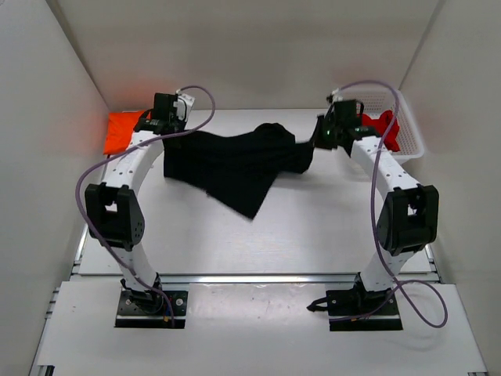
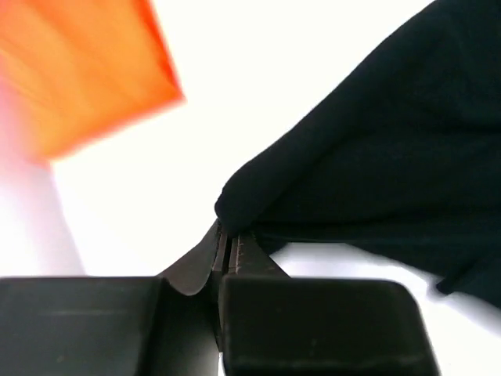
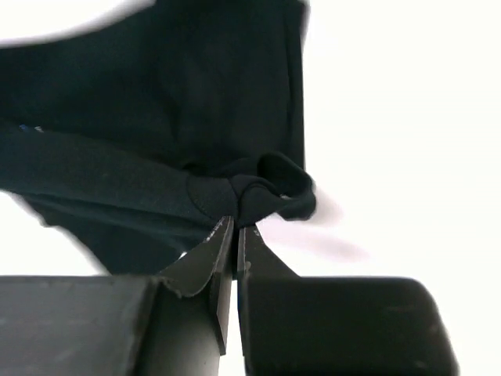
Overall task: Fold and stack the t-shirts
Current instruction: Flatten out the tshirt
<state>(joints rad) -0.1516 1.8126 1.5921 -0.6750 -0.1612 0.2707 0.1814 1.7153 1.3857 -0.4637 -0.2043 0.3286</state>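
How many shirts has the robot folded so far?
Maybe one: the orange t-shirt looks folded at the far left. The left gripper and right gripper each pinch the black t-shirt, which is not yet folded. The red t-shirt sits crumpled in the basket.

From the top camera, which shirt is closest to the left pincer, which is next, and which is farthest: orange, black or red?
1. Black t-shirt: gripped in the left pincer.
2. Orange t-shirt: just to its left.
3. Red t-shirt: far right, in the white basket.
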